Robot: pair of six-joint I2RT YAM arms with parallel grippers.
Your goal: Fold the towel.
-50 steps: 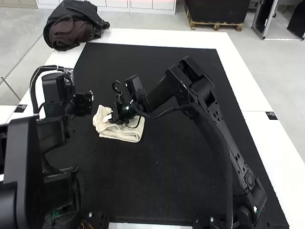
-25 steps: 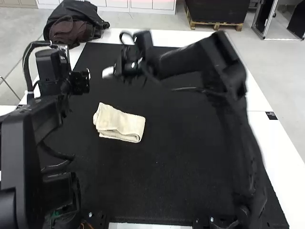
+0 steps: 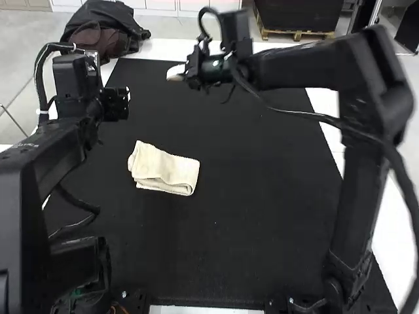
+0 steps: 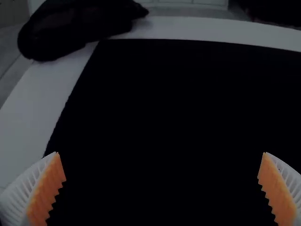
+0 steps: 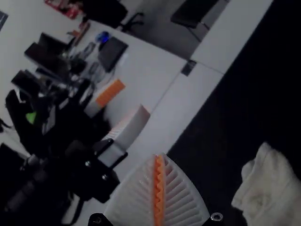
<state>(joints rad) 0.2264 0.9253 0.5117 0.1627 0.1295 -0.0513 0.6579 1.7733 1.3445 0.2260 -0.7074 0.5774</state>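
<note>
Towel (image 3: pixel 163 171) is lying folded into a small, roughly rectangular bundle on the black mat (image 3: pixel 262 196) over the white worktop (image 3: pixel 157 49) in the high view. Its layers are showing along the near edge, and one end is looking slightly uneven. The right claw (image 3: pixel 175 73) is hanging beyond it, well apart from the cloth, while the left arm (image 3: pixel 72 124) is standing to the side, also clear of it. Folding is probably nearing its end, so the likelier trouble is disturbance: a claw coming back to tidy could be catching only the top layer and peeling the fold open.

In the left wrist view, the left claw (image 4: pixel 160 153) is gaping wide and gripping nothing. Were it closing off-centre on the bundle, one finger could be shoving the cloth askew.

In the right wrist view, the right claw's fingers are meeting with nothing held between them. Coming down closed, they could be pushing the uneven end out of line.
</note>
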